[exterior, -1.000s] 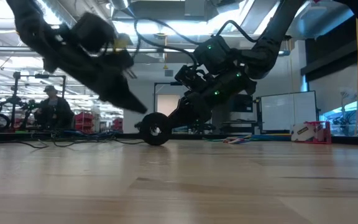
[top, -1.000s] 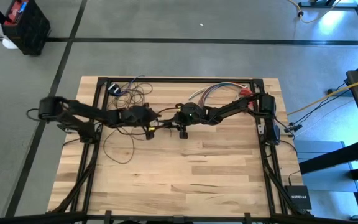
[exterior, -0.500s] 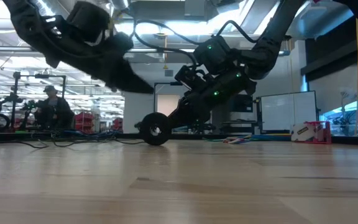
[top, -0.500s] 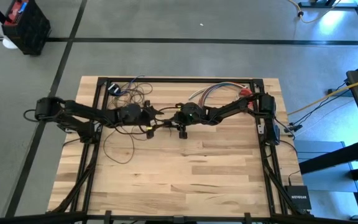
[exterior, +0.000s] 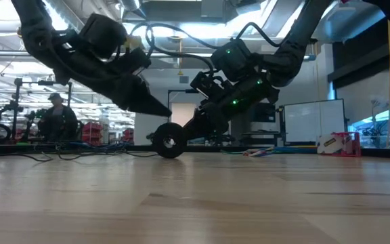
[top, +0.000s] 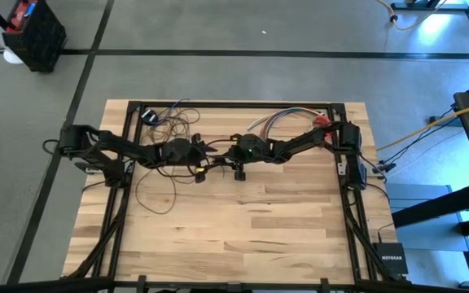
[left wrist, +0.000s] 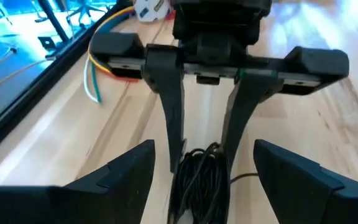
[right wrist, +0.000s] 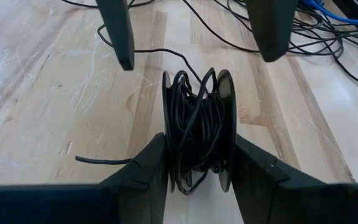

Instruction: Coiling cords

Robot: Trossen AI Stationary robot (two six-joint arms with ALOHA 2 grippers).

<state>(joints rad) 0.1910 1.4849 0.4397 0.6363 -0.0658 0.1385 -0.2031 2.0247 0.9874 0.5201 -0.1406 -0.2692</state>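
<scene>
Two dark robot arms meet near the middle of the wooden table (top: 243, 228), a bit closer to its far edge. We see the right gripper (right wrist: 194, 165) squeezing a small black spool (right wrist: 196, 134) from both sides. Its fingers (right wrist: 143, 173) press flat on the two round ends of the spool. The spool stands on its edge on the table. The cords (right wrist: 194, 124) are wound in a messy bunch around the spool, between its two round ends.

The left gripper (top: 204, 152) is just beside the spool, pointing at it. Its fingers (left wrist: 126, 174) are spread wide and hold nothing. In the low view the left gripper (exterior: 156, 107) hangs in the air above the spool (exterior: 168, 141), not touching it.

More of the cords (top: 157, 191) run loose in big loops across the table, on the left side. Some loops pile up near the far left corner. A bunch of coloured wires (top: 279, 120) lies by the far edge, toward the right. A thick yellow cable (top: 430, 126) hangs in the air off the right edge.
</scene>
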